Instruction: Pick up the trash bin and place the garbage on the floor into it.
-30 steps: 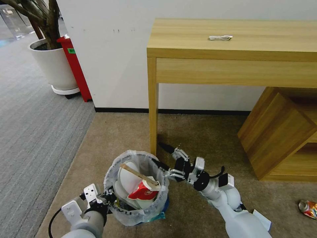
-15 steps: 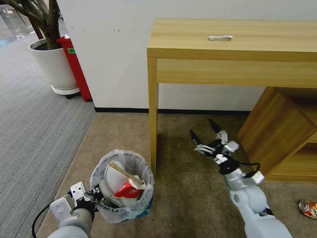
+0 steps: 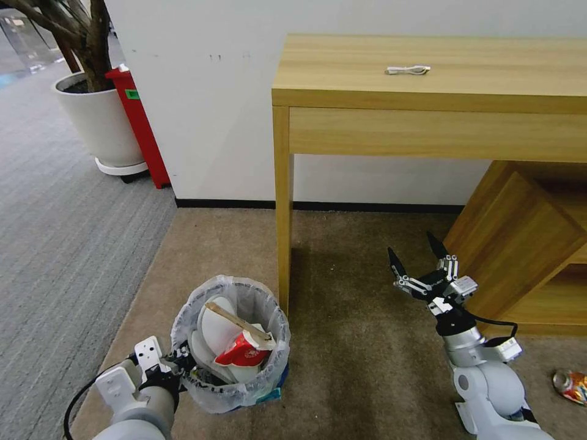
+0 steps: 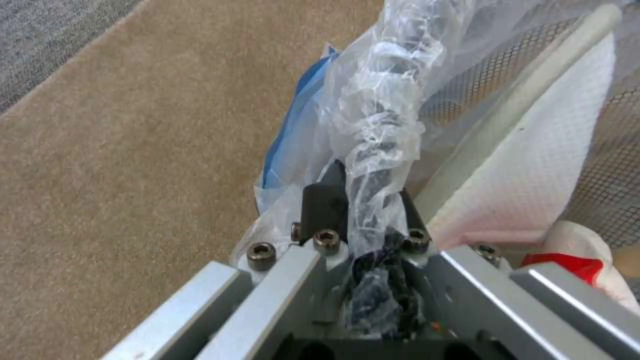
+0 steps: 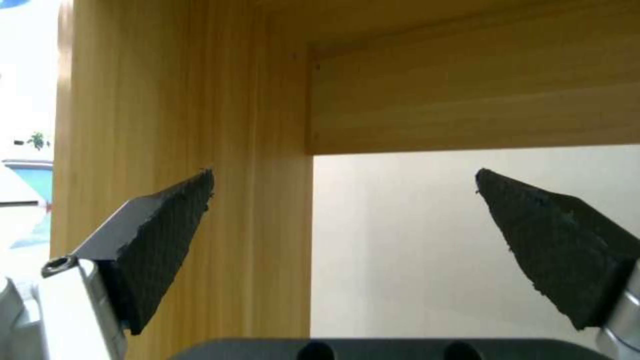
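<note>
Bin [image 3: 229, 379] lower left of head frame, on the tan floor [image 3: 354, 342], just left of the worktop [image 3: 428, 67] leg. Clear bag liner over its rim. Inside: white slippers [image 3: 217, 327], red-and-white cup [image 3: 243, 354], wooden stick [image 3: 238, 321] lying across the top.

Left tool [image 3: 183, 360] at bin's near-left rim, clamped on the bagged rim; left wrist view shows crinkled plastic [image 4: 380, 150] pinched between the dark pads [image 4: 323, 205], white slipper [image 4: 533, 180] and a bit of red cup [image 4: 567, 265] inside.

Right tool [image 3: 417, 261] mid right of frame, raised over bare floor, pointing toward the wall, spread wide, holding nothing. Right wrist view: both pads [image 5: 167, 235] far apart, worktop leg [image 5: 200, 150] behind.

Crushed can [image 3: 570, 386] on floor at lower right edge, well apart from the bin. White cable [image 3: 408, 69] on worktop.
</note>
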Available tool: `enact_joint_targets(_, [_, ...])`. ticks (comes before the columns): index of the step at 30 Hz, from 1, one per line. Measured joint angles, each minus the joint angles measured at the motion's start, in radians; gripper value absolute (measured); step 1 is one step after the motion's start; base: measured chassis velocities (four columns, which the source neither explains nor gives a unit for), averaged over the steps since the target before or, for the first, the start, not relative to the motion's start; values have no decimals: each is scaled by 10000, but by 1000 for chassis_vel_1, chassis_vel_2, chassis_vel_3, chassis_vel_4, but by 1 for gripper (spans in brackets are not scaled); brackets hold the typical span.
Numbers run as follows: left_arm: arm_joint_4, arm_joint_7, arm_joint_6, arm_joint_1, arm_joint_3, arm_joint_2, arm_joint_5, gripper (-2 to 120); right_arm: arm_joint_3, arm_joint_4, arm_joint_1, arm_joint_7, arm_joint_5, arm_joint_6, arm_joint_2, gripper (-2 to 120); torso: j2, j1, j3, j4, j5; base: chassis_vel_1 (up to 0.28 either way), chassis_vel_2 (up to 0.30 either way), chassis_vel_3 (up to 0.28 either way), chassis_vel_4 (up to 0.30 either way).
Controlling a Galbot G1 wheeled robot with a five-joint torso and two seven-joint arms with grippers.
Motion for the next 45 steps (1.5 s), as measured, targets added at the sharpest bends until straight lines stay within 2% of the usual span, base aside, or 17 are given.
enact_joint_targets(11, [-199,120,-150,248,-12,86,-51,1,-282,-36,137,-112,-85,10,102,100,0,0,0,1,0,0,0,0,0])
enact_joint_targets(26, [-469,64,-192,620,528,-46,-588,1,-274,-139,201,-78,-39,-5,-4,100,0,0,0,0,0,0,0,0,0])
enact_joint_targets(45, [-437,195,-92,565,1130,-96,-233,1,-528,-695,689,29,-35,-9,-44,100,0,-1,0,0,0,-5,-5,-5,-9])
